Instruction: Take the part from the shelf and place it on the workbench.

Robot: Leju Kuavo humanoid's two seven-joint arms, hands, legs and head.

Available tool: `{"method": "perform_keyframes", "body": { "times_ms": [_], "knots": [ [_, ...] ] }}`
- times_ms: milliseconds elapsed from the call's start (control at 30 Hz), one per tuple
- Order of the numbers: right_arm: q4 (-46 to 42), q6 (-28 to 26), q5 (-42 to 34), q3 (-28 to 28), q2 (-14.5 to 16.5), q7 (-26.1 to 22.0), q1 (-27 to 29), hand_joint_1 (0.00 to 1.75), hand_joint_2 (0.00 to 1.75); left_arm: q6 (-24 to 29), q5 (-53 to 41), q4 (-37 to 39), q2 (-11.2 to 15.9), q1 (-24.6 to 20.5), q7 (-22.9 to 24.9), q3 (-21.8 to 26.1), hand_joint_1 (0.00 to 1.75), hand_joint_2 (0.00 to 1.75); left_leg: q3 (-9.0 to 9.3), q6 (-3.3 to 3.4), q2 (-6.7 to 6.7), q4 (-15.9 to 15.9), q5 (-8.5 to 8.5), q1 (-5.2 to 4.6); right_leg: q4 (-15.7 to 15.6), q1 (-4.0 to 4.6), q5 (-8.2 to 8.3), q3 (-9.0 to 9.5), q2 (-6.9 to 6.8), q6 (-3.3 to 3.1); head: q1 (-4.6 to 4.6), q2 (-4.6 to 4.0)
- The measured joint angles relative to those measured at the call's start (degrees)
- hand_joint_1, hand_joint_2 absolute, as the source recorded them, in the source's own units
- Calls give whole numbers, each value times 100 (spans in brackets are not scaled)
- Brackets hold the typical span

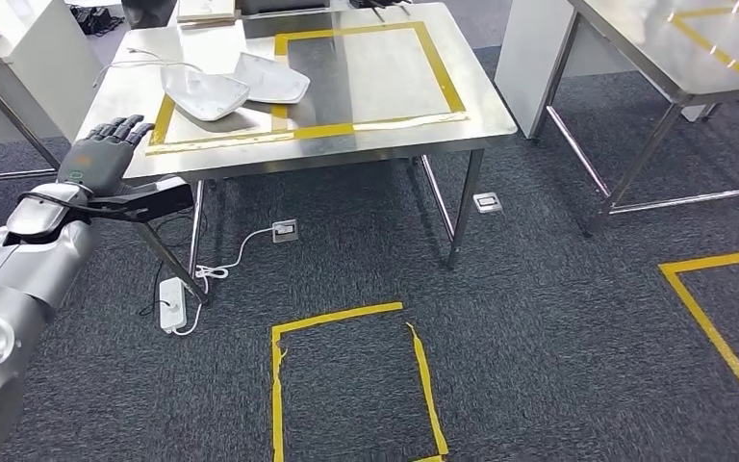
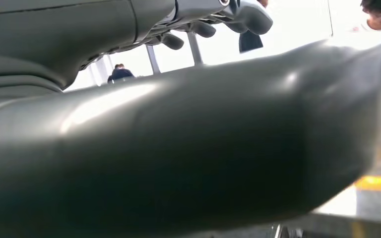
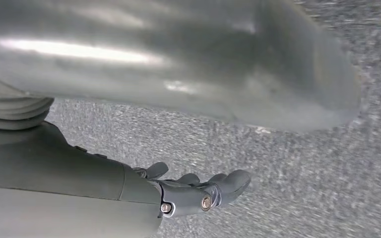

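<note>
Two white parts on the workbench (image 1: 385,144), a steel table with a yellow tape rectangle on top. One part (image 1: 203,92) sits on the rectangle's left tape line; the other part (image 1: 271,79) is just beside it, inside the rectangle, edges touching or overlapping — can't tell which. Shape detail is hard to read; both look like shallow curved shells.

Left hand (image 1: 104,152) is raised at the table's near-left corner, fingers spread and extended, nothing in it. In the left wrist view the thick grey thumb (image 2: 178,158) blocks most of the frame, blurred; dark fingers (image 2: 203,22) are cut off at the picture's edge, and a person in the background is small and unclear.

Right hand (image 3: 188,191) in the right wrist view hangs over grey carpet, fingers loosely curved but apart, holding nothing; the thumb is a large blur.

On the floor: power strip (image 1: 173,303) with white cable under the table, yellow tape outlines on carpet. A second steel table (image 1: 674,58) on the right is cut off by the frame.
</note>
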Motion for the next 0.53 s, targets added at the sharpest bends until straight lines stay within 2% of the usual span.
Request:
{"method": "perform_keyframes", "body": {
  "times_ms": [33,67,100,133,167,200,233,300,333,367,400,467,500,533],
  "knots": [
    [0,0,1,0,0,1,0,0,0,3,5,3,8,19,-12,4,0,0,40,17,-1,172,36,-17,8,22,72,-97,0,-11,-10,0],
    [0,0,1,0,0,2,1,0,0,5,11,4,16,35,-30,9,0,0,164,49,-1,162,166,-36,18,43,144,-196,1,-16,-19,0],
    [0,1,2,0,0,4,1,0,0,7,17,2,22,44,-55,16,0,0,389,95,-3,-46,310,-61,29,61,214,-289,2,-17,-26,0],
    [0,4,2,0,1,6,-1,0,0,11,25,-7,26,45,-82,27,0,0,681,155,-3,-404,342,-93,41,77,280,-371,3,-12,-33,0],
    [0,9,3,0,1,9,-2,0,0,15,33,-25,28,43,-110,40,0,0,975,201,-2,-817,284,-120,51,89,340,-429,2,1,-34,0],
    [0,16,3,0,0,13,-4,0,0,20,43,-40,27,40,-134,53,0,0,1184,236,0,-1152,200,-147,48,93,400,-459,1,23,-32,0],
    [0,22,4,0,-2,16,-6,0,0,25,51,-54,28,35,-148,63,0,0,1296,265,1,-1369,113,-168,33,87,458,-470,-2,55,-34,0],
    [0,30,5,0,-10,20,-2,0,0,29,68,-57,23,26,-161,80,0,0,1284,319,9,-1490,187,-173,-21,67,560,-471,2,131,-49,0],
    [0,32,7,0,-14,21,2,0,0,29,78,-55,16,20,-164,86,0,0,1262,360,16,-1521,255,-160,-6,60,521,-496,11,169,-61,0],
    [0,33,8,0,-17,22,7,0,0,27,92,-54,4,16,-173,91,0,0,1220,396,23,-1554,338,-142,90,52,375,-545,21,208,-60,0],
    [0,32,8,0,-20,33,7,0,0,21,119,-54,-10,14,-201,97,0,0,1156,419,28,-1577,425,-119,304,37,127,-623,29,248,-55,0],
    [0,16,1,0,-25,109,-2,0,0,-8,246,-58,-28,19,-366,142,0,0,986,424,22,-1580,571,-103,1031,-14,-433,-821,30,330,-37,0],
    [0,7,-8,-1,-30,164,-5,0,44,-28,338,-60,-34,32,-474,183,0,0,896,408,22,-1576,639,-92,1397,-44,-556,-889,29,367,-34,0],
    [0,0,-13,-1,-33,198,-6,0,58,-38,392,-60,-36,39,-541,207,0,0,850,400,23,-1574,673,-86,1597,-59,-611,-927,28,386,-34,0]
  ]
}}
